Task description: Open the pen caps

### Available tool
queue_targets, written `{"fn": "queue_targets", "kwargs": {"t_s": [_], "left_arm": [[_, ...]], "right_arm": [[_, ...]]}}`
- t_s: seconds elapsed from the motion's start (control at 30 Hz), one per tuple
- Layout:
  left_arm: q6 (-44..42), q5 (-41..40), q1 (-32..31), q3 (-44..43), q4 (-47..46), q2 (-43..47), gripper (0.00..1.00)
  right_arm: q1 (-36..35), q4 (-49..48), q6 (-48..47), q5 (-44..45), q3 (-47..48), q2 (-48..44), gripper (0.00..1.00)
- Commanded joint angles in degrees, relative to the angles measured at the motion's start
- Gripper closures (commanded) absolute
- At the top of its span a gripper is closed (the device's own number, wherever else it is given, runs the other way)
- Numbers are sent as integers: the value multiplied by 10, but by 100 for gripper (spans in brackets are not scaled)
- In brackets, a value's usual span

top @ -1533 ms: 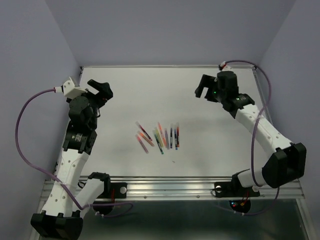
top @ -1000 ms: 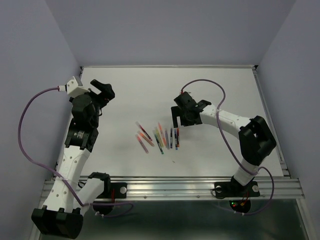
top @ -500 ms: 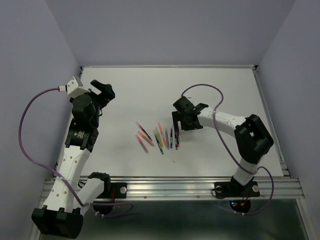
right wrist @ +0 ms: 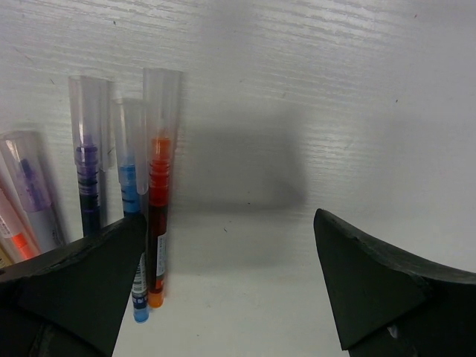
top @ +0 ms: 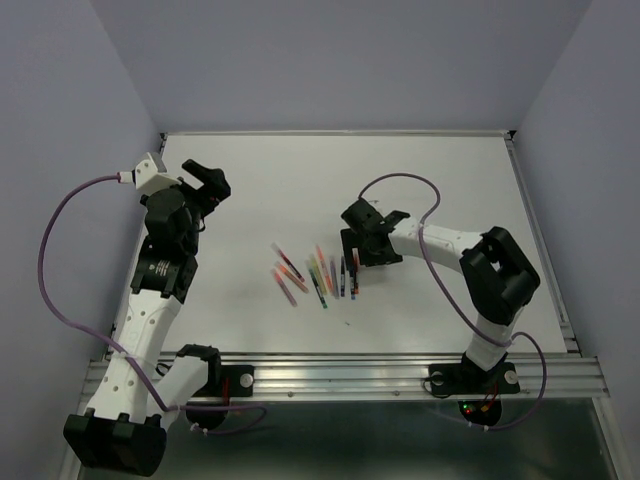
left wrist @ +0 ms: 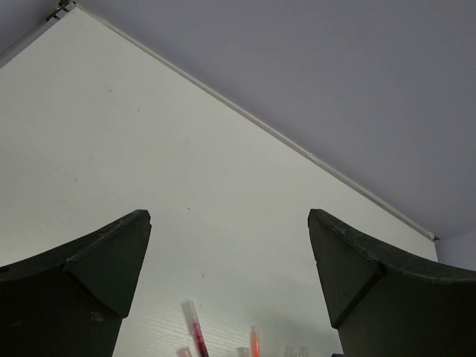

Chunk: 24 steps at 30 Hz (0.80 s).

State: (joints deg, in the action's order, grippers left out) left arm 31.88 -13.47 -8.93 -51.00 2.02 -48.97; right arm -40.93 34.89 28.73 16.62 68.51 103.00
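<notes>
About 10 pens (top: 316, 272) lay flat in a loose fan near the middle of the table (top: 430, 180), roughly side by side, in pink, red, green, orange and dark colours. Up close, 4 pen caps showed as clear, translucent sleeves, each seated on its pen with the coloured tip visible inside. These were the orange pen's cap (right wrist: 161, 104), the blue pen's cap (right wrist: 131, 130) just beside it, the purple pen's cap (right wrist: 86, 111) next along, and a 4th cap (right wrist: 26, 167) lying tilted at the left edge.

right arm (top: 447, 240) swung inward, right fingers (right wrist: 67, 286) down beside pens (top: 318, 272)
</notes>
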Motion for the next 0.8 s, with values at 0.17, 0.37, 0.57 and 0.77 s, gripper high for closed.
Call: {"fn": "queue_targets", "kwargs": {"t_s": [0.17,0.37,0.57,0.77], "left_arm": [[-4,0,1,10,-21,5,1],[-4,-2,1,9,-21,5,1],[-3,-7,1,9,-8,6,1],[-3,-11,1,7,-5,5,1]], "right_arm": [[-18,-18,21,35,-14,14,0],[-23,-11,26,46,-23,19,0],[-28,-6,33,42,-47,19,7],[-34,-22,40,15,-65,20,36]]}}
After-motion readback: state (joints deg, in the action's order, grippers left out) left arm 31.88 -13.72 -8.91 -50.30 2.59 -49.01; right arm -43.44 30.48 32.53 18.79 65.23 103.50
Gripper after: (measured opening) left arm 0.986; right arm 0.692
